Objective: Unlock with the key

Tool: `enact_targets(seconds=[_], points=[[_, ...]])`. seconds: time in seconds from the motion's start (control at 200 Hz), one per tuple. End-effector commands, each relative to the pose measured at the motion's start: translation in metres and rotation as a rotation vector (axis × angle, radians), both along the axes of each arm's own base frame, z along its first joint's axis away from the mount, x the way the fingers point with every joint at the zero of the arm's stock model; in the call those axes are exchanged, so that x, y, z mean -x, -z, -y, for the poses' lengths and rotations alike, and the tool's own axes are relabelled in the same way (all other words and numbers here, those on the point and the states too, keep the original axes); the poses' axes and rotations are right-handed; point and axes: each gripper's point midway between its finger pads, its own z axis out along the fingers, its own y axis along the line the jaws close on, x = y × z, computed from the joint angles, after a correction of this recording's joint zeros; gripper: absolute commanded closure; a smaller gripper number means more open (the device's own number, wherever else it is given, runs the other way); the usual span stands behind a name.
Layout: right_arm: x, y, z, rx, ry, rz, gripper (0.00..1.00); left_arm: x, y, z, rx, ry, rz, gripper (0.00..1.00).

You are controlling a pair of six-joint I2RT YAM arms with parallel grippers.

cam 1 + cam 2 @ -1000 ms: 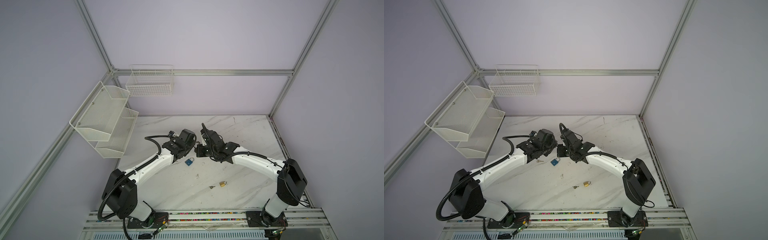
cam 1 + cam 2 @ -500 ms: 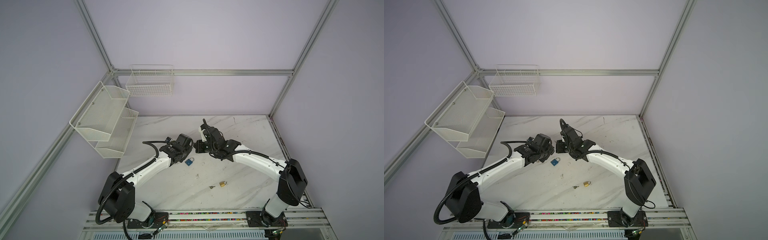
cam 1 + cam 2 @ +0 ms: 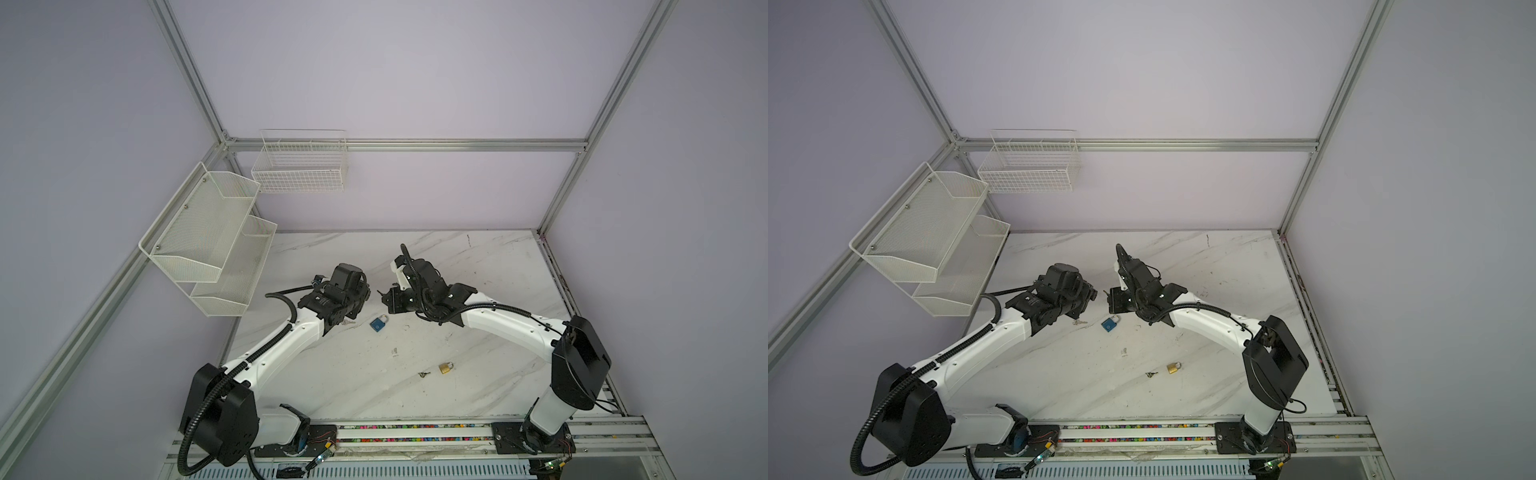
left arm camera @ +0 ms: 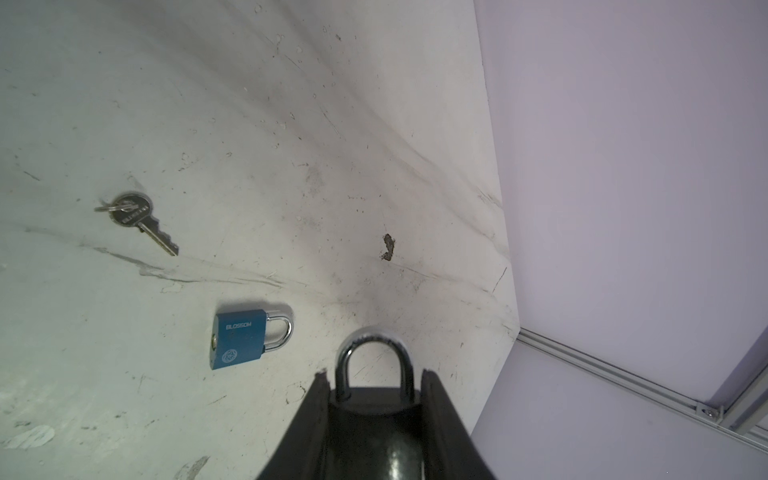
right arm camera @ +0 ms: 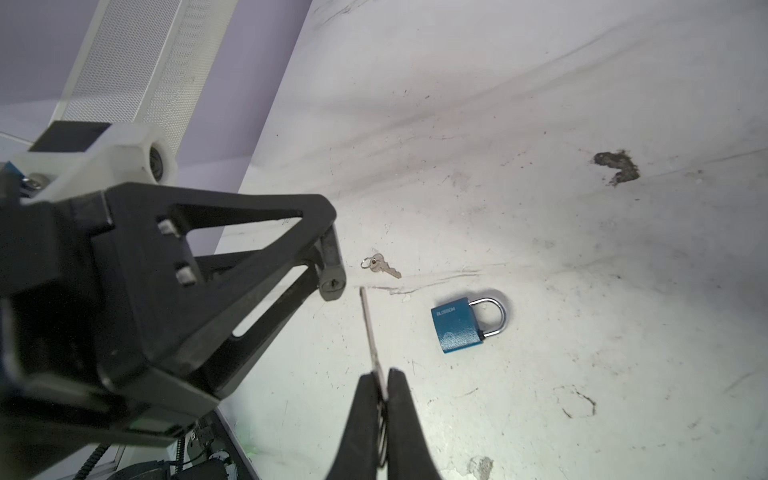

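Silver key (image 5: 368,328) pinched in right claw (image 5: 384,385), tip near keyhole (image 5: 332,285); dark padlock (image 4: 371,398) (shackle protruding) clamped in left claw (image 4: 374,383)

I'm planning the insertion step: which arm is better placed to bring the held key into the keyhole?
Right. The right gripper is shut on the key, whose tip sits just short of the keyhole of the padlock clamped in the left gripper. The left likely serves best holding that padlock steady.
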Motion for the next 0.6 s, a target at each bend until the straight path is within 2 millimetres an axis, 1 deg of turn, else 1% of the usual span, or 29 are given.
enact_targets(seconds=[0.0, 0.07, 0.155, 0.35, 0.485, 0.595], points=[[0.002, -0.005, -0.016, -0.013, -0.034, 0.020, 1.00, -0.002, -0.010, 0.004, 0.061, -0.005, 0.039, 1.00], [-0.002, -0.004, -0.016, -0.002, -0.019, 0.026, 1.00, -0.001, -0.011, 0.004, 0.069, -0.003, 0.040, 1.00], [-0.006, -0.009, -0.017, 0.000, -0.013, 0.045, 1.00, 0.000, -0.012, 0.004, 0.070, -0.002, 0.041, 1.00], [-0.008, -0.009, -0.014, 0.010, 0.002, 0.055, 1.00, 0.001, -0.013, 0.004, 0.072, -0.001, 0.043, 1.00], [-0.006, -0.017, -0.019, -0.018, -0.015, 0.063, 1.00, 0.001, -0.011, 0.003, 0.068, -0.002, 0.037, 1.00], [-0.004, -0.013, -0.019, 0.001, -0.019, 0.059, 1.00, 0.001, -0.010, 0.002, 0.063, -0.009, 0.035, 1.00]])
